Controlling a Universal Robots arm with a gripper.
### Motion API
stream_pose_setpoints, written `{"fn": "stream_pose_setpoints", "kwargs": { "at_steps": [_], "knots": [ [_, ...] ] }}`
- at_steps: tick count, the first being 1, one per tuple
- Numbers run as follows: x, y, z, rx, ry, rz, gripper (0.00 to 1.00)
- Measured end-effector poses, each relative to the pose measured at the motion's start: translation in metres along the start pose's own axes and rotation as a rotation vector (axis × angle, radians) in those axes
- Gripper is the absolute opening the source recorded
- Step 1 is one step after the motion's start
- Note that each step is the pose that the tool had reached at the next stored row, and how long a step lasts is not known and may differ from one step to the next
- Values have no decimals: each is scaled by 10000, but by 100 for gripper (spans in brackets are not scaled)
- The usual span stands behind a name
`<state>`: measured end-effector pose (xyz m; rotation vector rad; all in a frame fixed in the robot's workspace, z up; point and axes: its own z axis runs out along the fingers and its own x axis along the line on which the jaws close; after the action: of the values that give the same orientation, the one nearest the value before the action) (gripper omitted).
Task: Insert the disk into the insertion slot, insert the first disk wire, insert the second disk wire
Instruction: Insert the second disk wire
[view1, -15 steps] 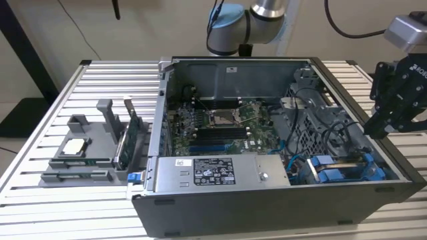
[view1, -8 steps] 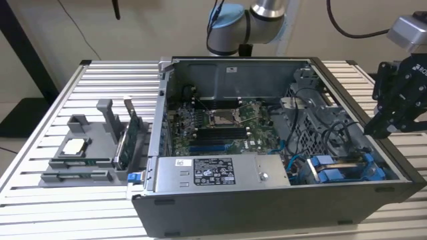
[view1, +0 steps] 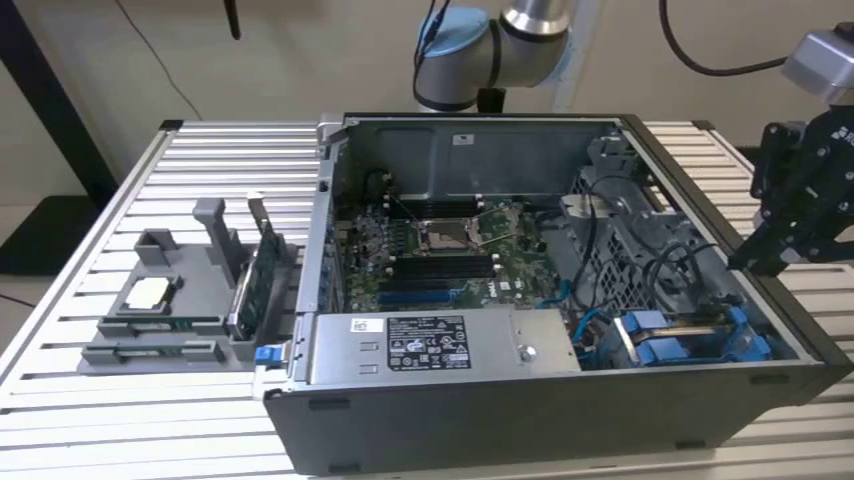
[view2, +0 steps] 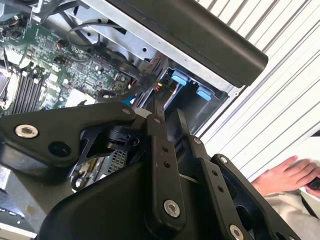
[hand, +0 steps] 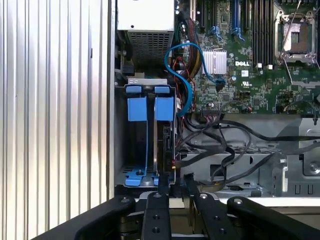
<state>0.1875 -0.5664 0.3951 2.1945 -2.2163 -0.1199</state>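
Observation:
The insertion slot (hand: 120, 145) is the dark drive cage with blue fittings, at the case's near corner on the exterior view's right (view1: 681, 338). Two blue carrier frames (hand: 164, 107) stand in it. Beside one is a dark edge-on slab (hand: 166, 145); I cannot tell whether this is the disk. A small connector with red and yellow wires (hand: 173, 167) lies at the slab's end, also seen in the second wrist view (view2: 159, 86). My gripper (hand: 176, 181) hovers beside the cage, over the rim of the case wall (view1: 781, 250). Its fingers (view2: 158, 112) stand a narrow gap apart with nothing between them.
Black cables (hand: 215, 137) and a blue cable (hand: 186, 75) loop beside the cage over the motherboard (view1: 441, 250). The power-supply box (view1: 441, 345) fills the case's front. A grey parts tray (view1: 174, 310) sits at the exterior view's left. A person's hand (view2: 287, 175) rests off the table.

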Motion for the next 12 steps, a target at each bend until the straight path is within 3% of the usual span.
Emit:
{"fn": "stream_pose_setpoints", "kwargs": {
  "at_steps": [12],
  "knots": [
    [-95,-47,27,0,-1,0,27]
  ]
}}
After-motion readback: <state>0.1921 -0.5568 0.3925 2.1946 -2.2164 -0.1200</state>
